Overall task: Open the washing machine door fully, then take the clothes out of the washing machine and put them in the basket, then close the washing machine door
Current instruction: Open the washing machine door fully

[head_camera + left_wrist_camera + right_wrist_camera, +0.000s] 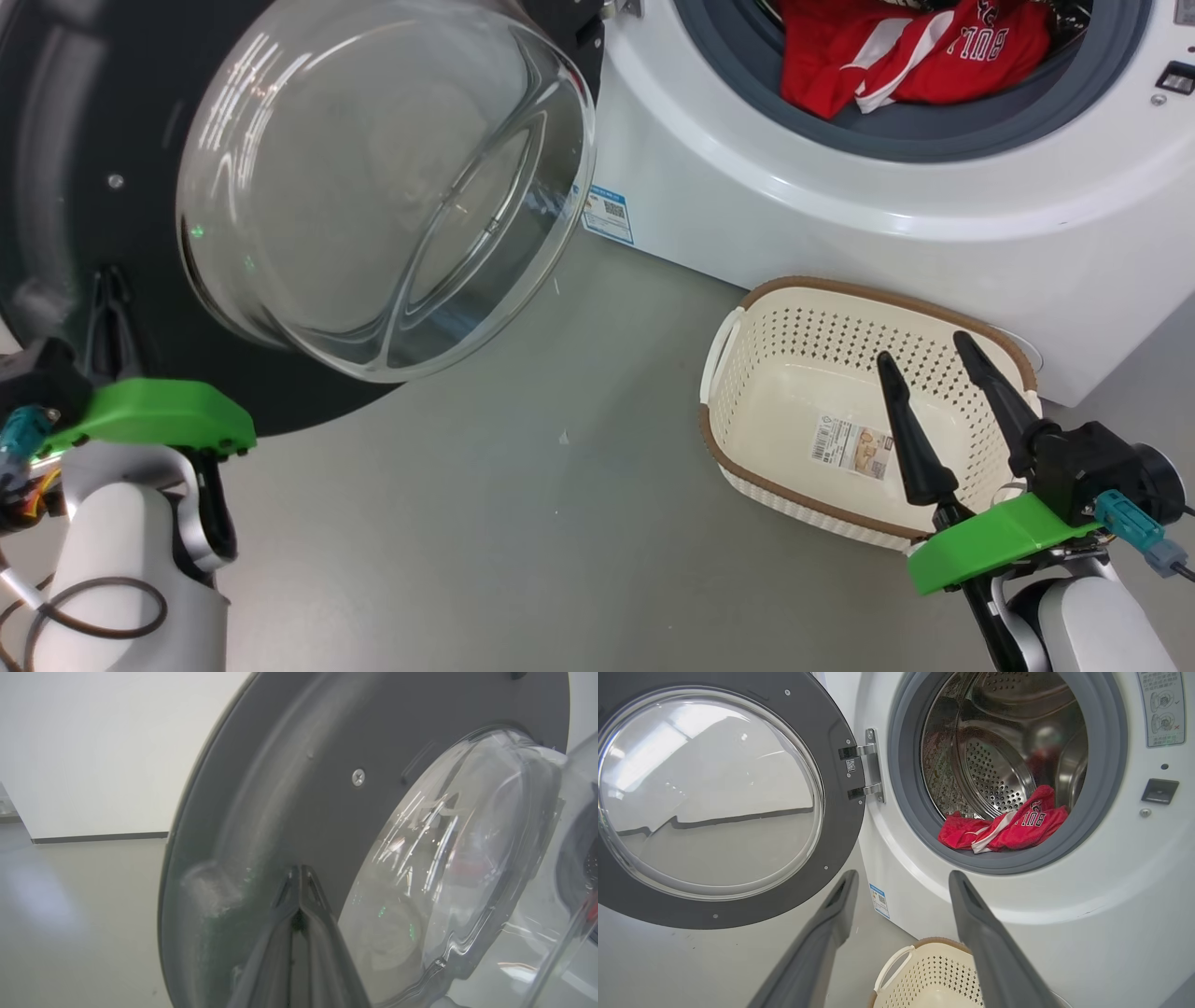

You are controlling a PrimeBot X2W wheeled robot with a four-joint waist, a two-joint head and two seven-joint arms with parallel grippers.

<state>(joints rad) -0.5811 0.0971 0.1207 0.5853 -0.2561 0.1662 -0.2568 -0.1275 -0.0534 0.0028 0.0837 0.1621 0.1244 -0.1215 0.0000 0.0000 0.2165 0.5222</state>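
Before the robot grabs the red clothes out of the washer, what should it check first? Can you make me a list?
1. The washing machine door is swung wide, away from the opening: ok.
2. The clothes lie at the front of the opening, with nothing in the way: ok.
3. The right gripper is open, ready to grab: ok.
4. The basket stands upright on the floor by the washing machine, with no clothes in it: ok.
5. The left gripper is shut, with its tips at the door's inner face. Whether it is clear of the door: cannot tell.
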